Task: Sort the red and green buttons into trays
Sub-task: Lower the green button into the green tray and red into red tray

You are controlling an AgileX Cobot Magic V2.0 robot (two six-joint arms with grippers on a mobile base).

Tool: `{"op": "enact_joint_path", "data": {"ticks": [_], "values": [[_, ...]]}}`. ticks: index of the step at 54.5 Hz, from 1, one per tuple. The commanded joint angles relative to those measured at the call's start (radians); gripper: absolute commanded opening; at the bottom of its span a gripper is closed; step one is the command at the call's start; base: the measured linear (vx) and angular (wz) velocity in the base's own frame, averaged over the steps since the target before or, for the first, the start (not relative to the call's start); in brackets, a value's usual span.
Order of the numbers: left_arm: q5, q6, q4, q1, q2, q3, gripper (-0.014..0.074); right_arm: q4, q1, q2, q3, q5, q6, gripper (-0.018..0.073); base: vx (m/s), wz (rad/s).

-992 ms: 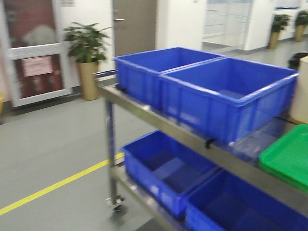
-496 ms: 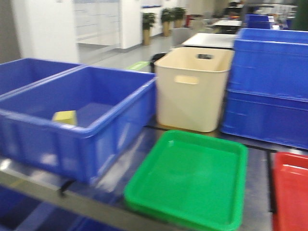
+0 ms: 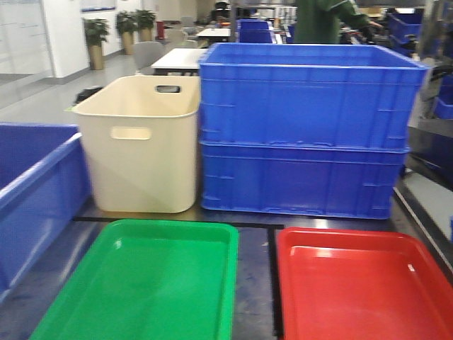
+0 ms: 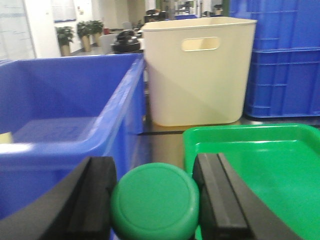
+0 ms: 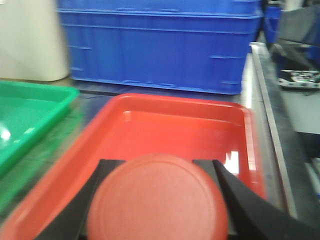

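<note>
In the left wrist view my left gripper (image 4: 155, 192) is shut on the green button (image 4: 155, 202); its round green cap fills the gap between the black fingers (image 4: 220, 200). It hangs just left of the green tray (image 4: 260, 165). In the right wrist view my right gripper (image 5: 157, 195) is shut on the red button (image 5: 157, 200), held over the near end of the red tray (image 5: 175, 125). The front view shows the green tray (image 3: 148, 283) on the left and the red tray (image 3: 361, 283) on the right, both without buttons. Neither gripper shows in the front view.
A cream bin with handle slots (image 3: 138, 145) stands behind the green tray. Stacked deep blue crates (image 3: 304, 127) stand behind the red tray. Another blue crate (image 3: 32, 191) sits at the left, close to my left gripper. A person in green (image 3: 322, 21) stands far back.
The front view has swung to the right, from the blue crates on the cart to both trays lying centred in front of me.
</note>
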Motion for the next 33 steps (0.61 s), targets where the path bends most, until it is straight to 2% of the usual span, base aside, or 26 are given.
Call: {"op": "enact_joint_path", "data": {"ticks": [1, 15, 33], "values": [[-0.071, -0.007, 0.001, -0.003, 0.01, -0.038, 0.0003, -0.014, -0.001, 0.005, -0.037, -0.084, -0.002, 0.0, 0.13, -0.41], [-0.071, -0.007, 0.001, -0.003, 0.01, -0.038, 0.0003, -0.014, -0.001, 0.005, -0.037, -0.084, -0.002, 0.0, 0.08, -0.27], [-0.071, -0.007, 0.001, -0.003, 0.01, -0.038, 0.0003, -0.014, -0.001, 0.005, -0.037, -0.084, -0.002, 0.0, 0.02, -0.09]]}}
